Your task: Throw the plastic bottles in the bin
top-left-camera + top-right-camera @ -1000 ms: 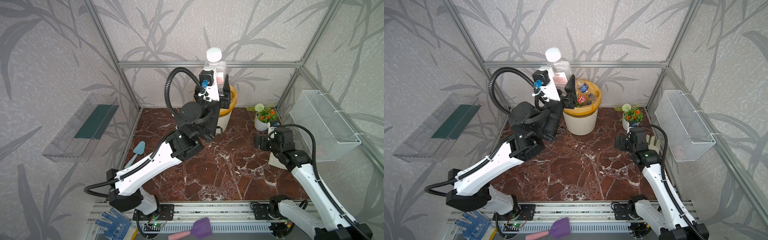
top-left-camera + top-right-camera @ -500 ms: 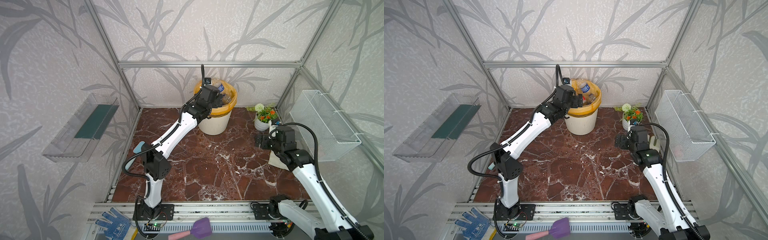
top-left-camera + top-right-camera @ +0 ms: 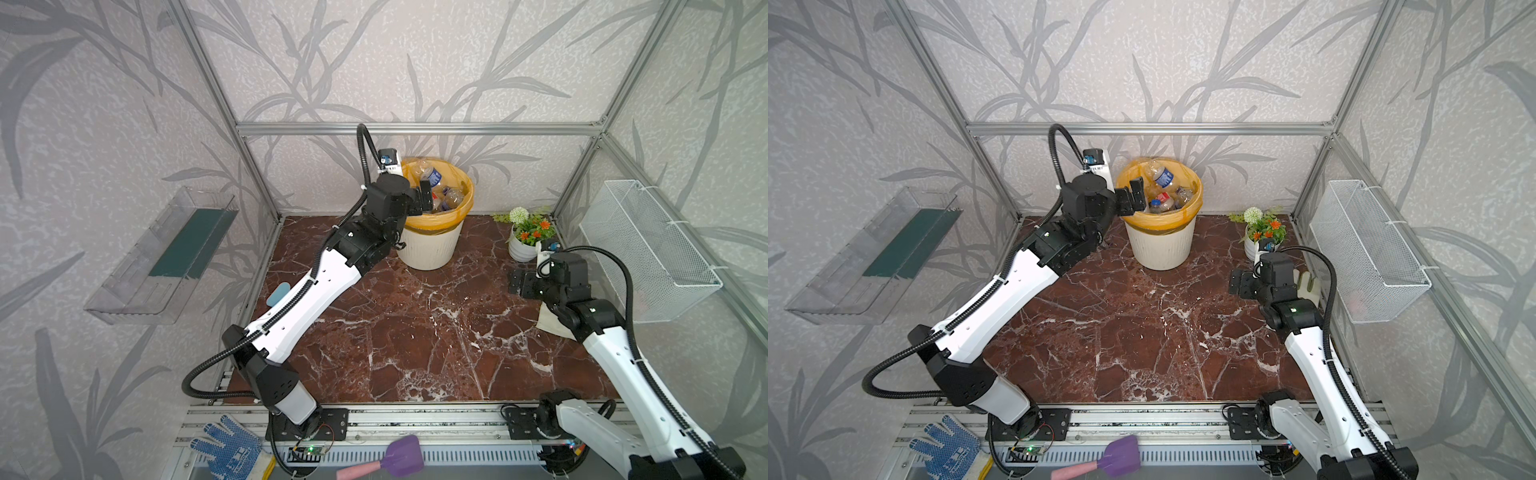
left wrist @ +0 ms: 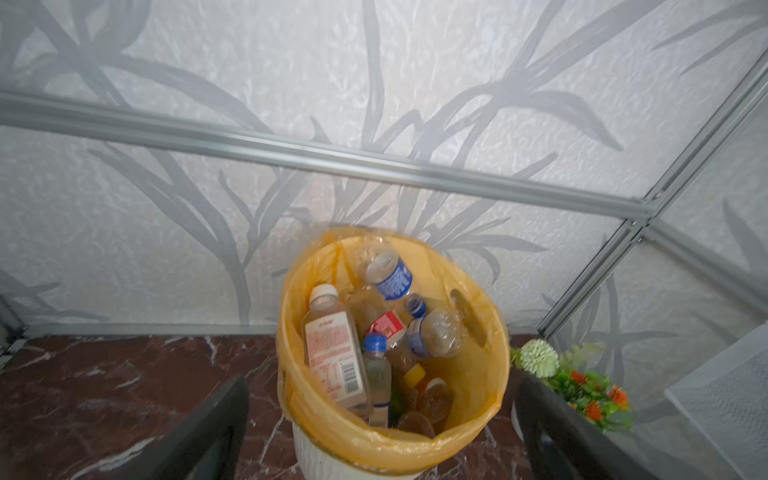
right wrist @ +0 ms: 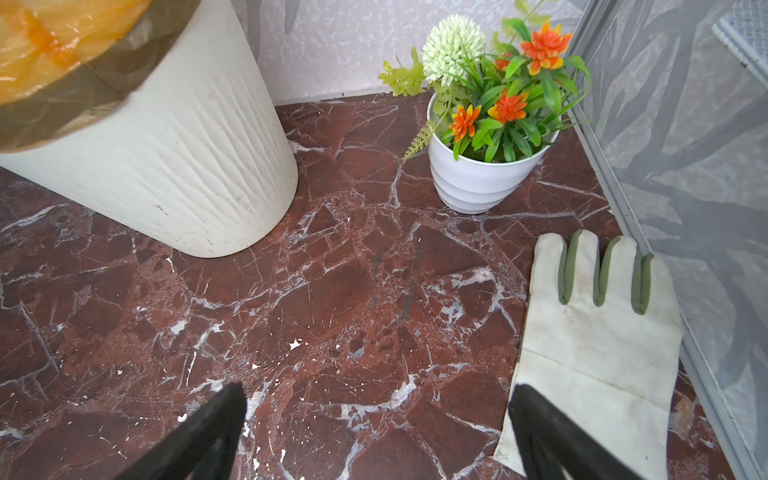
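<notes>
Over at the bin point(image 3: 430, 245), hard against the back wall: left arm point(image 3: 307, 299) stretched out to it, left jaws spread wide just at the near rim, about level with the mouth, gripping nothing. From the left wrist view, only two dark fingers point(image 4: 208, 432) flanking the bin point(image 4: 469, 399), with air between. Reads as a letting-go pose: held high at the opening so that anything released falls inside and does not clip the orange-yellow liner.

Inside, the plastic bottles point(image 4: 436, 332), heaped at all angles as if tumbled in, not stacked. Among them a white-capped bottle point(image 4: 332, 353) with a pink label, leaning on the near wall, and a blue-labelled clear bottle point(image 4: 390, 276) propped against the far side, reaching almost to the rim. Beneath, more with blue and yellow caps.

On the right arm point(image 3: 619, 361): right jaws likewise apart and empty, held low over the red marble tabletop point(image 5: 332, 291), aimed toward the white flower pot point(image 5: 478, 183) and a cream work glove point(image 5: 594, 332), touching neither. Probably parked there to stay clear of the left arm's reach to the bin.

No bottle to be found on the tabletop in both top views. Judging by that, nothing left to fetch; looks done, or all but.
</notes>
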You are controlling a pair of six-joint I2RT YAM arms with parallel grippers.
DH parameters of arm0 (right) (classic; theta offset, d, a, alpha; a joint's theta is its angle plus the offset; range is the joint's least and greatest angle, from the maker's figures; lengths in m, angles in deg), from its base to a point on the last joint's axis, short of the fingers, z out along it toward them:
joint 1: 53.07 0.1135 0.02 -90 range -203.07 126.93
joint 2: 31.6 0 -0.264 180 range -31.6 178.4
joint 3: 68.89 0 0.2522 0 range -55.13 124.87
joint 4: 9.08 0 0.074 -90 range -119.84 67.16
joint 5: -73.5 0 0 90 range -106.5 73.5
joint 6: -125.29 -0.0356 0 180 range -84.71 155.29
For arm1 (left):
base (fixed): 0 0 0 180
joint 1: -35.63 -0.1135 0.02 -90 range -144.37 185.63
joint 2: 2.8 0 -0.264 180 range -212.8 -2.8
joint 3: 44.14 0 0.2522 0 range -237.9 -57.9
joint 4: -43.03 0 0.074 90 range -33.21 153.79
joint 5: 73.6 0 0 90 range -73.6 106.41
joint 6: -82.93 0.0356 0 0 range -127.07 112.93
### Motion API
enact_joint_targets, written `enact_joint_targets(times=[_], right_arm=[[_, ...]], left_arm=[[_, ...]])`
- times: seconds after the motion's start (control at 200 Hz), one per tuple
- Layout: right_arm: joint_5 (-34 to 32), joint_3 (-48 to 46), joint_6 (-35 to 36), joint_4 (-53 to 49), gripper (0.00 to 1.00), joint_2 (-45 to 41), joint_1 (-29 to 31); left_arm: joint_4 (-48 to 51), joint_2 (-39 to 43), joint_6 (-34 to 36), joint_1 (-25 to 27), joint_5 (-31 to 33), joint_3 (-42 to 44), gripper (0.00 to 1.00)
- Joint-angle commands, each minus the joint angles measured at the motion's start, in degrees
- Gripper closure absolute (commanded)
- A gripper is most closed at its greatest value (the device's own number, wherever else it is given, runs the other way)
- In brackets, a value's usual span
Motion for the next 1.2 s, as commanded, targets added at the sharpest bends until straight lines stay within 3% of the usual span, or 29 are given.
enact_joint_targets(times=[0.0,0.345,0.475,0.585,0.85,1.195], right_arm=[[-0.50,-2.93,2.81,4.25,0.01,0.95,-0.18],[-1.54,-14.72,8.46,22.02,0.01,4.60,-0.19],[-4.18,-19.40,9.40,31.98,0.01,7.33,-0.18],[-5.40,-23.49,10.39,43.60,0.01,10.58,-0.18],[-5.24,-31.43,14.07,75.50,0.01,22.04,-0.18],[-1.98,-33.87,17.56,95.30,0.01,37.33,-0.12]], left_arm=[[0.07,4.01,-4.23,-0.60,3.89,8.62,0.01],[2.69,24.14,-23.20,-2.57,12.55,46.85,0.01],[3.86,31.89,-32.78,-2.71,13.04,59.46,0.01],[2.54,37.49,-36.17,-2.79,12.10,67.38,0.01],[5.18,41.06,-31.72,-2.77,14.88,69.87,0.01],[-1.40,35.17,-19.11,-2.96,19.96,67.71,0.01]])
